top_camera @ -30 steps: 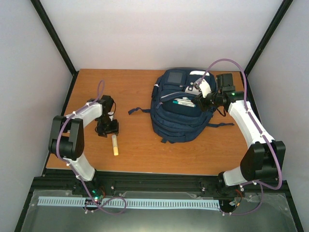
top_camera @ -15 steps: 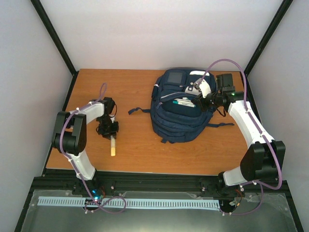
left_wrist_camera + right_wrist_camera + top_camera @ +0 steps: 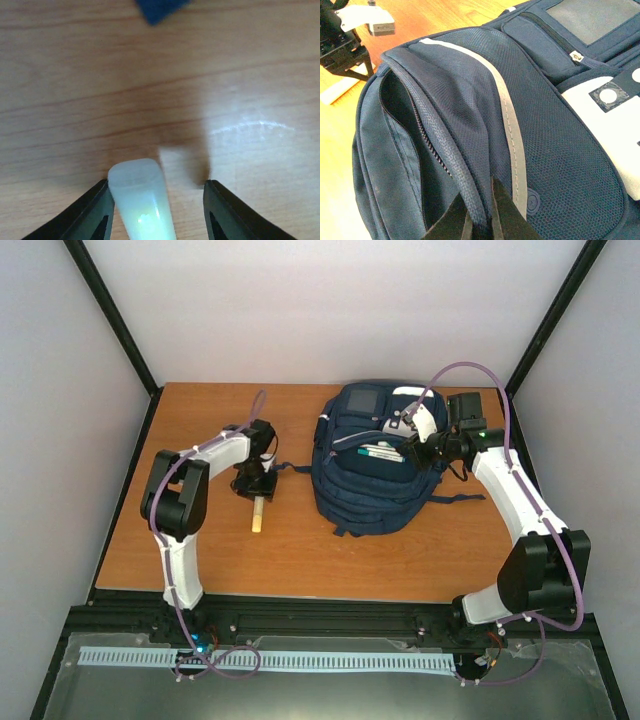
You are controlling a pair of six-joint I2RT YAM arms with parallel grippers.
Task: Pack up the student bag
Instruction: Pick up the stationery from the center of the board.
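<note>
Top view | we found the bag (image 3: 375, 475) lying right-rear on the surface (image 3: 300, 560), with the left pincer (image 3: 256, 486) just left of it | wrist views alone showed the jaws: left pincer was open around a pale tube (image 3: 142, 200); right pincer (image 3: 478, 202) was clenched on the bag's opened edge.

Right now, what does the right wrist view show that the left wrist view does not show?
Only the right wrist view: the unzipped pocket of the student bag, and the right jaws pinching its zipper edge. Only the left wrist view: the pale tube close up between the left jaws, its shadow on the wood beside it. Both: the wooden table, and the tube, which shows small at the left edge of the right wrist view.
</note>
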